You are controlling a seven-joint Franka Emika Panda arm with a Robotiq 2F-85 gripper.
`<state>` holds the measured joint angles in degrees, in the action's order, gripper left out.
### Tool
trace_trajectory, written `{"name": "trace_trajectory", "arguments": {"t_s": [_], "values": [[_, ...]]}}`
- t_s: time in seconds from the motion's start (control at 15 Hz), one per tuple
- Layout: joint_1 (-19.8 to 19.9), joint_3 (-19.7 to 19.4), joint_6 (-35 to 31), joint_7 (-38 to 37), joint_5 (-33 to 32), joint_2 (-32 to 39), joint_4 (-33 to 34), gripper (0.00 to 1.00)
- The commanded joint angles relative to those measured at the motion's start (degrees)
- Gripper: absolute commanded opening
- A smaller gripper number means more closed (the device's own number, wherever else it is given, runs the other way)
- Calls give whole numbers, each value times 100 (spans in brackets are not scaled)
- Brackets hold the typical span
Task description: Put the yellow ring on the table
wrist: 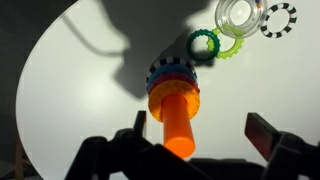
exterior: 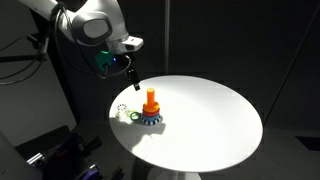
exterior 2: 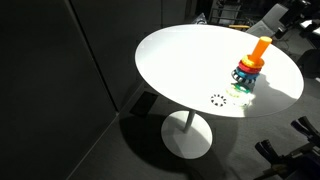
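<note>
The yellow ring (wrist: 172,98) sits on the stacking toy around its orange post (wrist: 178,125), above the blue toothed base (wrist: 168,71). In both exterior views the toy stands on the round white table (exterior: 210,110) (exterior 2: 190,55), with the yellow ring (exterior: 150,108) (exterior 2: 250,64) low on the post. My gripper (wrist: 203,132) hangs open above the toy with nothing held. The post shows between its fingers, closer to the left finger (wrist: 140,125). In an exterior view the gripper (exterior: 129,70) is up and to the left of the toy.
Beside the toy lie a dark green ring (wrist: 203,43), a clear light-green ring (wrist: 238,15) and a black-and-white ring (wrist: 278,18). The table edge (wrist: 35,80) curves close on the left. Dark curtains surround the table, and a stand foot (exterior 2: 188,140) is below it.
</note>
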<state>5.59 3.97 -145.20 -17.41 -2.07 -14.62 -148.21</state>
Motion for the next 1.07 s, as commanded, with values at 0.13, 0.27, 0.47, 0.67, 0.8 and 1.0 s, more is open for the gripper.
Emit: {"name": "trace_trajectory", "arguments": {"t_s": [0.13, 0.27, 0.47, 0.67, 0.8, 1.0], "values": [[9, -33, -611, -207, -151, 443, 73, 100], [-21, -61, -829, -169, -108, 630, 70, 100], [-25, -88, -1275, -190, -179, 914, 21, 100], [7, -138, -1655, -343, -470, 1183, 8, 100], [18, -216, -1864, -559, -810, 1352, 20, 100], [102, -283, -2159, -1069, -1506, 1585, 54, 100]]}}
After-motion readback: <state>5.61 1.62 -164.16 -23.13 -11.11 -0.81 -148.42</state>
